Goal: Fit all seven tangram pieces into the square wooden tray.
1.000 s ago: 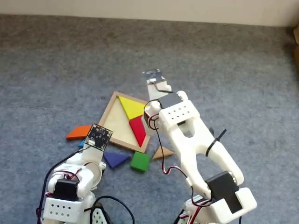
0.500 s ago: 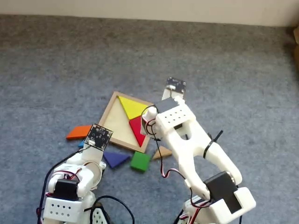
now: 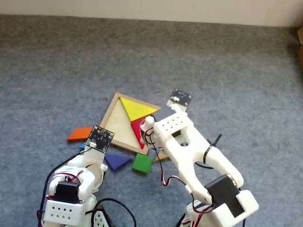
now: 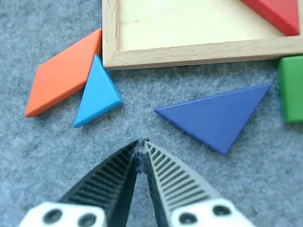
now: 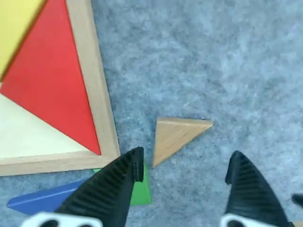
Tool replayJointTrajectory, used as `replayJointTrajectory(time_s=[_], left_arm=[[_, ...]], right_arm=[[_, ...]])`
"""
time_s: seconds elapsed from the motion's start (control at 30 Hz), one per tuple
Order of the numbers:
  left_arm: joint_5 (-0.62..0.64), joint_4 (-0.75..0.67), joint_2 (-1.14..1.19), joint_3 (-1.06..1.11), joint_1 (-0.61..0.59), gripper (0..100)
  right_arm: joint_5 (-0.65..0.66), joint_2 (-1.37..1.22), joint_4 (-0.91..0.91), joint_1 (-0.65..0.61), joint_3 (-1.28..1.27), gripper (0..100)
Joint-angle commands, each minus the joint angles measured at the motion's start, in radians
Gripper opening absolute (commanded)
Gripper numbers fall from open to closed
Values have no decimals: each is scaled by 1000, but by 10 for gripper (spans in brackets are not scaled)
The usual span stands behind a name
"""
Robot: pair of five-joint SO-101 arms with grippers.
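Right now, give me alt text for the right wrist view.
The open right end effector hovers over a tan triangle on the grey surface, just outside the wooden tray. The tray holds a red triangle and a yellow piece.

L arm [image 3: 75, 182]: sitting folded low at near-left of high view, wrist pointing fwd and down.
L tool [image 4: 142, 143]: fingers pressing together, tips touching, empty.
R arm [image 3: 194, 151]: stretching fwd and slightly leftward, wrist tipping steeply down.
R tool [image 5: 185, 155]: fingers standing wide apart, tips aiming down, empty; dark ribbed pads [image 5: 113, 182] facing inward.
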State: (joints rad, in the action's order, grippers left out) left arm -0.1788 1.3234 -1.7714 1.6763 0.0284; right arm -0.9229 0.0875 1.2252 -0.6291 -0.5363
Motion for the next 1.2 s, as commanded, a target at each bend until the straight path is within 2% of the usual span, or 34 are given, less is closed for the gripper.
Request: replayJointTrajectory(time_s=[0.0, 0.27, 0.43, 0.53, 0.8, 1.17], left_arm=[[5, 8, -58, 19, -7, 6], [5, 8, -58, 19, -7, 6], [5, 8, -58, 19, -7, 6], [5, 8, -58, 19, -7, 6], [5, 8, -58, 19, -7, 6], [5, 8, -58, 19, -7, 6]], right_arm=[[-17, 50, -74, -10, -5, 285], [-17, -147, -159, 19, -28, 285], [-18, -219, -96, 105, 97, 285], [-18, -229, -65, 116, 130, 285], [-18, -231, -68, 111, 136, 130], [-9, -222, -58, 116, 140, 130]])
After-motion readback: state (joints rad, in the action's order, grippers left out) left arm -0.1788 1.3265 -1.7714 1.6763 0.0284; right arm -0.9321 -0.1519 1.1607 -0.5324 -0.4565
